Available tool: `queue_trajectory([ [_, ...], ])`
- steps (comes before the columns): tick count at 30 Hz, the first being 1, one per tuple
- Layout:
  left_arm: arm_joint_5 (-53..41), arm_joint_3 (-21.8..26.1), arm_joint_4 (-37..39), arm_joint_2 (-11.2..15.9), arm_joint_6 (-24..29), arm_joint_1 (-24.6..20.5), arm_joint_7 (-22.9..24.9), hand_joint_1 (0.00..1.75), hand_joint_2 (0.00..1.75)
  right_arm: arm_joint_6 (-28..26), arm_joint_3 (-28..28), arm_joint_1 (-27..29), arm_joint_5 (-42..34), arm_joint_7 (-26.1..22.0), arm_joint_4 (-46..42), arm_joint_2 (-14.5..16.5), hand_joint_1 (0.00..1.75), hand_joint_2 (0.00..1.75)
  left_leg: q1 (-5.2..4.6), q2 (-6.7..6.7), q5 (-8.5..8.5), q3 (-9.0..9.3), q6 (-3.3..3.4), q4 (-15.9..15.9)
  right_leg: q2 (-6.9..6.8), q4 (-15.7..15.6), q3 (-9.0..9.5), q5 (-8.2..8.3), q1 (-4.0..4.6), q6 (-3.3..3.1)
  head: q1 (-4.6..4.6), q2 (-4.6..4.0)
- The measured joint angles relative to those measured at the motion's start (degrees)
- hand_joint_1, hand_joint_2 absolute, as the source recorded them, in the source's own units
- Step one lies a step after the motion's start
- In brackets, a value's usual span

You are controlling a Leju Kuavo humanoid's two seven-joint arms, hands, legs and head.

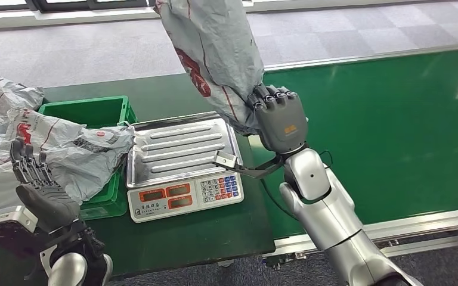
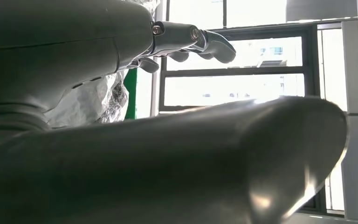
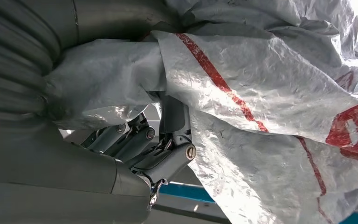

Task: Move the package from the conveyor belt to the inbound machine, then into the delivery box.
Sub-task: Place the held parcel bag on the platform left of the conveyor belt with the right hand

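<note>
Right hand point(image 1: 281, 119), at the centre of the head view, is clamped on the lower end of the grey package point(image 1: 212, 53), which it holds up in the air. The package's long axis runs from the hand up toward the top centre of the frame, tilted a little to the left, so most of the bag stands above the fingers rather than hanging below them. In the right wrist view the crumpled plastic of the package point(image 3: 270, 107) drapes over the fingers point(image 3: 168, 158), red stripes showing.

Just left of and below the hand lies the scale point(image 1: 182, 170), its steel tray bare, so the move to it looks like a short carry left and down, with the raised end tipped over. The green conveyor belt point(image 1: 393, 131) fills the right of the frame, behind the arm.

Left hand point(image 1: 33, 179), at the lower left, holds nothing, fingers apart and pointing up, beside the heaped bags over the green crate point(image 1: 86, 110). It is the nearer of the two.
</note>
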Motion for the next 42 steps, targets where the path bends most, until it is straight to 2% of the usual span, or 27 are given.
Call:
queue_trajectory([
  [10,0.1,-0.6,1.3,0.6,0.2,-0.4,-0.2,0.0,0.0,0.0,2.9,-2.8,-0.8,0.3,4.9,0.1,1.75,1.75,0.0,-0.03,0.0,-0.05,0.0,0.0,0.0,0.0,-0.05,0.0,0.0,0.0,0.01,0.0],
  [15,1.1,-0.7,1.5,0.8,0.6,-0.6,-0.7,0.0,0.0,1.5,3.7,-3.9,-7.6,-1.3,7.6,1.0,1.75,1.75,0.0,-0.02,0.0,-0.05,0.0,0.0,0.0,0.0,-0.06,0.0,0.01,0.0,0.0,0.0],
  [18,1.5,-0.9,1.9,0.9,0.6,-1.0,-0.7,0.0,0.0,3.3,3.8,-4.3,-17.0,-5.3,10.6,2.0,1.75,1.75,0.0,-0.03,0.0,-0.05,0.0,0.0,0.0,0.0,-0.07,0.0,0.01,0.0,-0.01,0.0],
  [20,1.9,-1.2,2.3,1.0,0.6,-1.5,-0.8,0.0,0.0,6.5,3.7,-4.5,-26.0,-9.7,13.5,2.7,1.75,1.75,0.0,-0.02,0.0,-0.05,0.0,0.0,0.0,0.0,-0.07,0.01,0.01,0.0,-0.01,0.0],
  [25,2.9,-2.5,4.1,1.4,0.6,-3.1,-1.1,0.0,0.0,24.0,-0.9,-4.2,-55.1,-21.2,19.6,5.2,1.75,1.75,-0.01,-0.03,0.01,-0.07,-0.01,0.0,0.0,0.0,-0.11,0.03,0.0,0.01,0.01,0.0],
  [27,3.1,-2.9,4.8,1.5,0.6,-3.8,-1.2,0.0,0.0,28.8,-3.5,-4.2,-62.6,-23.4,21.3,6.0,1.75,1.75,-0.01,-0.03,0.01,-0.08,-0.01,0.0,0.0,0.0,-0.11,0.03,0.01,0.01,0.01,0.0],
  [29,3.1,-3.3,5.4,1.5,0.6,-4.5,-1.2,0.0,0.0,31.9,-5.7,-4.1,-66.7,-24.4,22.6,6.7,1.75,1.75,-0.01,-0.01,0.01,-0.09,-0.01,0.0,0.01,0.0,-0.12,0.03,0.0,0.01,0.0,0.0],
  [33,3.1,-3.7,6.1,1.5,0.6,-5.7,-1.1,0.0,0.0,34.2,-8.1,-4.0,-68.9,-24.7,24.2,7.6,1.75,1.75,-0.01,0.0,0.01,-0.11,-0.01,0.0,0.02,0.0,-0.15,0.03,0.01,0.01,0.01,0.0],
  [42,3.1,-3.9,7.0,1.5,0.6,-6.6,-1.0,0.0,0.0,34.6,-9.5,-4.0,-68.9,-24.7,25.7,8.6,1.75,1.75,0.0,0.0,0.01,-0.11,-0.01,0.0,0.03,0.0,-0.16,0.04,0.01,0.0,0.01,0.0],
])
